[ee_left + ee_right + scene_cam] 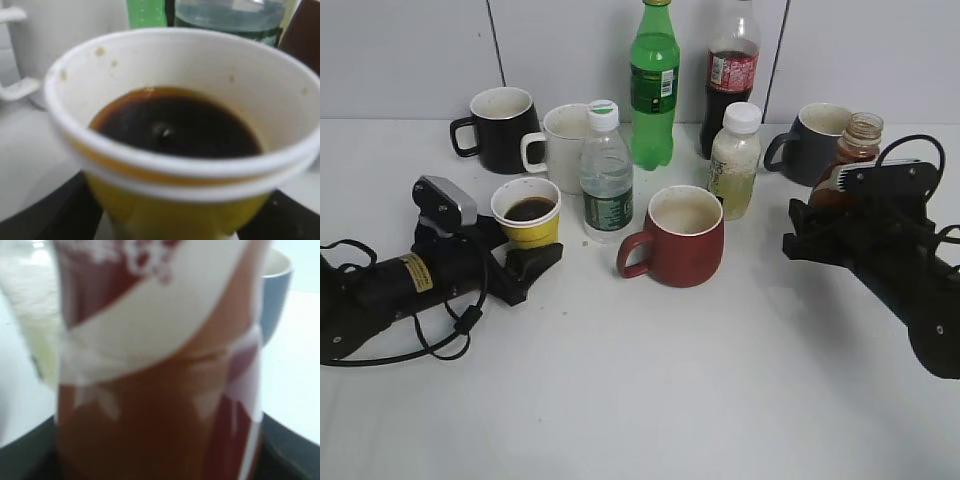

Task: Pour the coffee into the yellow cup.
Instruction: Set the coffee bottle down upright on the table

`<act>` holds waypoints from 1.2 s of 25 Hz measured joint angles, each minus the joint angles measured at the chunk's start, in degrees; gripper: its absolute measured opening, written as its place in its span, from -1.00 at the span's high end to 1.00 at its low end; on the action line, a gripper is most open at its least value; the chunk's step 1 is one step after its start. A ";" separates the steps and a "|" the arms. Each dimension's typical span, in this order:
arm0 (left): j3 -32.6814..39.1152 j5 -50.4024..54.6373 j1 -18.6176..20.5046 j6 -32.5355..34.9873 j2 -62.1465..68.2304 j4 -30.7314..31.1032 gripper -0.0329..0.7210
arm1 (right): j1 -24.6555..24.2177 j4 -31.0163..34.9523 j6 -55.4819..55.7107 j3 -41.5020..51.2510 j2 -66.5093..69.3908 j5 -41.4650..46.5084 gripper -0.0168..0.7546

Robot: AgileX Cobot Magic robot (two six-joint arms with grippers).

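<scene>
The yellow cup (pixel 527 215) has a white rim and stands upright at the left with dark coffee in it. It fills the left wrist view (pixel 180 210). My left gripper (pixel 532 262) is closed around its lower part, a black finger on each side. The coffee bottle (pixel 855 150), brown, uncapped and with a red and white label, stands upright at the right. It fills the right wrist view (pixel 160 390). My right gripper (pixel 817 225) is shut on its lower body, and the arm hides the bottle's bottom.
A red mug (pixel 680 238) stands in the middle, beside a small water bottle (pixel 606 180). Behind are a black mug (pixel 503 128), a white mug (pixel 560 145), a green bottle (pixel 654 85), a cola bottle (pixel 731 75), a pale juice bottle (pixel 735 160) and a grey mug (pixel 815 143).
</scene>
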 joint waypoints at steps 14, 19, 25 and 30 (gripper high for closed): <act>1.90 -0.05 0.69 0.00 -0.40 0.25 -0.62 | -3.97 -9.39 1.55 -7.69 3.36 2.11 -0.35; 3.70 -0.44 0.69 0.00 -0.86 -0.16 -0.62 | -3.97 -9.61 2.92 -7.69 6.15 2.29 -0.35; 4.03 -0.44 0.69 0.07 -0.99 -0.41 -0.62 | -3.97 -13.61 4.57 -7.76 8.23 1.58 -0.35; 4.56 -0.44 0.69 0.07 -1.60 -1.02 -0.62 | -3.97 -14.37 4.77 -7.80 8.36 1.48 -0.52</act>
